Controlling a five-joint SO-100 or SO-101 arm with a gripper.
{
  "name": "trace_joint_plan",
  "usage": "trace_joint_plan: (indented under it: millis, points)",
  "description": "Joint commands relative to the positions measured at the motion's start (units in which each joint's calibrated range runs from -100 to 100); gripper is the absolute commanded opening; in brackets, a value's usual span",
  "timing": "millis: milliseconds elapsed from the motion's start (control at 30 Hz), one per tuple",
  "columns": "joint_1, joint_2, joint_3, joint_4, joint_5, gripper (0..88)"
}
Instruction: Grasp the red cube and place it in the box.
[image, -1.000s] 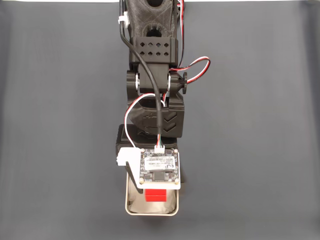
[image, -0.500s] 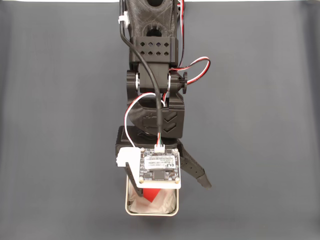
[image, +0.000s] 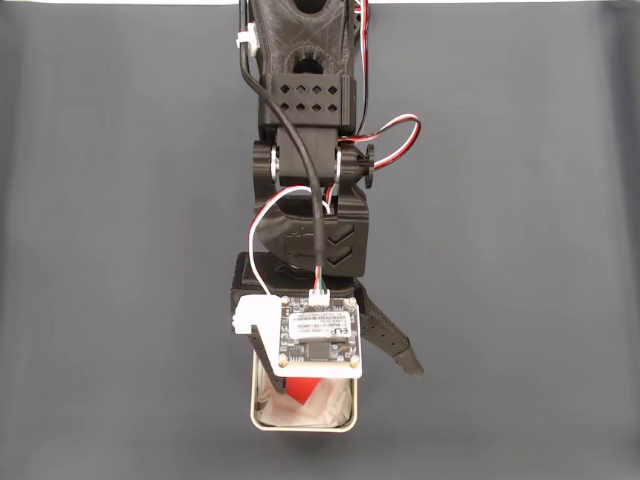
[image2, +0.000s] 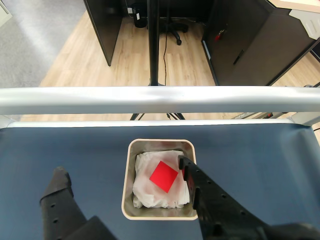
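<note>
In the wrist view, start at the left: one black finger stands over the dark blue table, well clear of the box. Between it and the other finger lies most of the box, so you can read the gripper as spread wide and holding nothing.

Move to the centre. The red cube rests on the white wrinkled lining inside the box, turned so that its top face shows as a diamond. Its faces are plain, matte and bright red, and it is much narrower than the box. It appears to touch neither finger, although the right-hand finger overlaps the box's edge and hides part of the lining.

In the fixed view, the camera board covers much of the box; a sliver of the red cube shows below it.

Judge the placing as done. What remains, at most, is to lift the arm clear.
</note>
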Motion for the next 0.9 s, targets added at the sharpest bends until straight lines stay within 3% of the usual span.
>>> trace_joint_plan:
  millis: [0, 200, 267, 333, 400, 433, 600, 867]
  points:
    - [0.74, -2.39, -1.40, -1.25, 0.29, 48.1]
    - [0.74, -2.83, -0.86, -1.25, 0.05, 47.5]
    - [0.74, -3.17, -0.67, -1.33, -0.20, 42.5]
    - [0.60, -4.04, -0.13, -1.33, -0.05, 28.3]
    - [0.32, -5.69, -0.13, -1.50, -0.63, 3.8]
    - [0.25, -7.07, -0.03, -1.33, -0.93, 0.0]
    - [-0.39, -20.42, 8.45, -1.09, -0.88, 0.0]
    - [-1.03, -51.27, 42.57, -2.32, 0.63, 0.0]
